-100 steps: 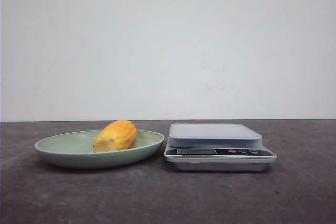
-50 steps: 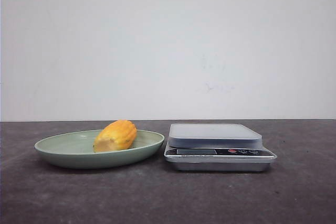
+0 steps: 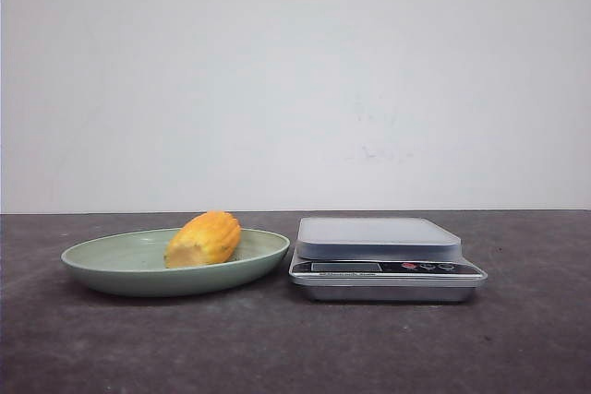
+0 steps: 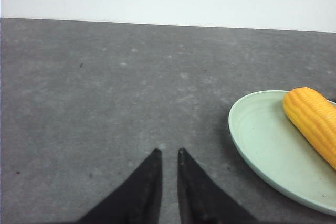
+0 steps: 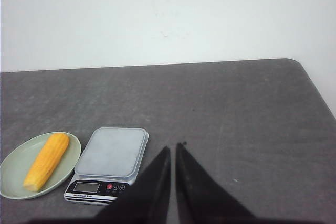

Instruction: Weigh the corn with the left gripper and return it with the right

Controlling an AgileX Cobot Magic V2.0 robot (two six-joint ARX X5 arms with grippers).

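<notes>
Corn [image 3: 203, 239] is seen lying in the green plate [image 3: 120, 269], well apart from both near-closed, empty grippers: left gripper [image 4: 168, 153] beside the plate, right gripper [image 5: 174, 146] high above the table, well away from the scale [image 5: 107, 163]

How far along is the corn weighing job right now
Nothing looks done: the corn lies on the green plate and the scale platform is bare. Nothing is in hand; the left gripper and right gripper are shut, holding nothing. Left: pick, weigh, return.
</notes>
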